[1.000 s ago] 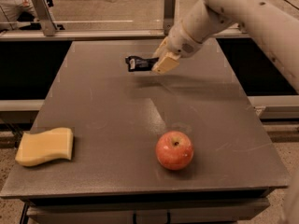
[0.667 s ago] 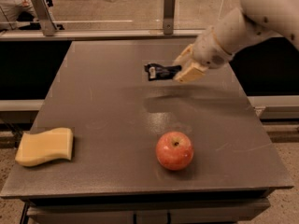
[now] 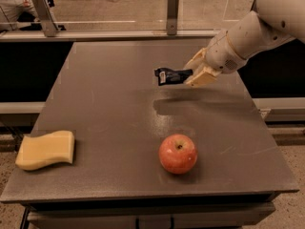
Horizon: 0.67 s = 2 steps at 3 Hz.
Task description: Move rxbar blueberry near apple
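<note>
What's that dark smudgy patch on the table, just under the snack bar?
In the camera view, that patch is a shadow. The gripper holds the snack bar up off the table, so light from above seems to throw their soft-edged shadow lower down. The apple sits on the table, so its shadow hugs its base.

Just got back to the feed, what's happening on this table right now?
The arm's tool grips the rxbar blueberry by one end, holding it in the air over the far right part of the table. The apple sits near the front edge, well apart from the bar, so the bar is not yet placed. A yellow sponge lies at the front left.
</note>
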### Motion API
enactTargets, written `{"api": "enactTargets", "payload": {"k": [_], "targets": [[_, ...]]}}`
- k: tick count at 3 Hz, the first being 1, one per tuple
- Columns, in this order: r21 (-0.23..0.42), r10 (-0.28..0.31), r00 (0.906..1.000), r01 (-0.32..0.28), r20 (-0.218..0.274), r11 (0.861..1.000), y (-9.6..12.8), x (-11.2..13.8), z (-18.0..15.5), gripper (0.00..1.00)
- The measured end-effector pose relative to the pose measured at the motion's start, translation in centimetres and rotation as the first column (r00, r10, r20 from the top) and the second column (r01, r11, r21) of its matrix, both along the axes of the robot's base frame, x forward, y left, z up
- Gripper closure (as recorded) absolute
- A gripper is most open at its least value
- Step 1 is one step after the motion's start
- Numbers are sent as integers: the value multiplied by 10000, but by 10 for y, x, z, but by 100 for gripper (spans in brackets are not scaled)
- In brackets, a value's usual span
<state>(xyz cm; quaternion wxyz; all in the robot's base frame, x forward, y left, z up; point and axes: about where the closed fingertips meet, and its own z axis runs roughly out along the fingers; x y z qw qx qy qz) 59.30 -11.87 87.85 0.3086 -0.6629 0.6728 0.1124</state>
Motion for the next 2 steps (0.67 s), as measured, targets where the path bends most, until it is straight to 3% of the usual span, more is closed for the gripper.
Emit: {"api": "enactTargets", "payload": {"k": [1, 2], "targets": [[-159, 126, 9999, -124, 84, 9998, -9, -19, -1, 100], [-615, 64, 9993, -41, 373, 9981, -18, -57, 1, 100]]}}
